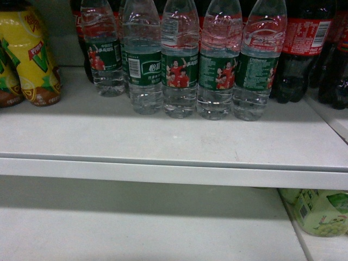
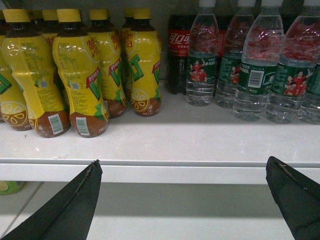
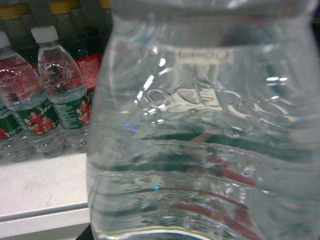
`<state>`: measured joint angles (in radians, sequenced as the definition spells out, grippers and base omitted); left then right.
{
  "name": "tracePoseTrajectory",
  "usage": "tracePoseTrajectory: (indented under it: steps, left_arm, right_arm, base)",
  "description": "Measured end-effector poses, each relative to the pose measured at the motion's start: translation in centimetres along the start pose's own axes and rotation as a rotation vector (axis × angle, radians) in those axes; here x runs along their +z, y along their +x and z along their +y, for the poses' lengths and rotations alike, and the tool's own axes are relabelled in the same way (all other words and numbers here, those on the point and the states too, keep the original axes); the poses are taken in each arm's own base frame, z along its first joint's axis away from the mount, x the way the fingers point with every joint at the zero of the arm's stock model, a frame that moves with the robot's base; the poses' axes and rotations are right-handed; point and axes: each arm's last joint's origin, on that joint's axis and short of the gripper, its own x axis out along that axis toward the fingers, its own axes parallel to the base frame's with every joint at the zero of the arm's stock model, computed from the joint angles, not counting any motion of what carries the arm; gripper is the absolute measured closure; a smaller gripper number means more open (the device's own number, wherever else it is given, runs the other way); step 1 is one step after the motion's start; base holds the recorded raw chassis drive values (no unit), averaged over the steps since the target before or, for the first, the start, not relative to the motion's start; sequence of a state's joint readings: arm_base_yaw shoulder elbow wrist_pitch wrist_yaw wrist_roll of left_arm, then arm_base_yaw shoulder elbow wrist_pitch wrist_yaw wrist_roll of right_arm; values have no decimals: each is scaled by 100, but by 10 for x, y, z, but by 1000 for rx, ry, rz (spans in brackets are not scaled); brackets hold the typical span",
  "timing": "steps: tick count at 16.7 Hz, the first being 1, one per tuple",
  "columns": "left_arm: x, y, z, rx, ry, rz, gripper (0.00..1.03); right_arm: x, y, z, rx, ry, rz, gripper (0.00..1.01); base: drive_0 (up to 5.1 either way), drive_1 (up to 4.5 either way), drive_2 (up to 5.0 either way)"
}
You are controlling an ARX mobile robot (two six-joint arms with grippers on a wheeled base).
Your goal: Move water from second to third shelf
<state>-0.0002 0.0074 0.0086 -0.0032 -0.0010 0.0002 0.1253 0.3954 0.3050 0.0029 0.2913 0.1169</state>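
A clear ribbed water bottle (image 3: 205,130) fills the right wrist view, pressed right up against the lens; the right pincer itself is out of sight there, so whether it pinches the bottle cannot be told. In the left wrist view the left gripper (image 2: 185,200) has its two dark fingers (image 2: 70,205) spread wide, level with the shelf's front edge (image 2: 160,170) and holding nothing. Further back, a row of water bottles (image 1: 179,65) (green labels, red-shirted figures) stands mid-shelf, well back from the front edge. Yellow tea bottles (image 2: 82,75) stand toward the shelf's left end, and dark cola bottles (image 1: 302,49) at the right and along the rear.
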Motion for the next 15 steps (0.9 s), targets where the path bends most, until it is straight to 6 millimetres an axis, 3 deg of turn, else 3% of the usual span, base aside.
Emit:
tracePoseTrajectory:
  steps: [15]
  left_arm:
    - [0,0,0,0,0,0,5]
  right_arm:
    - [-2,1,-1,-20,17,22,57]
  base:
    - [0,0,0]
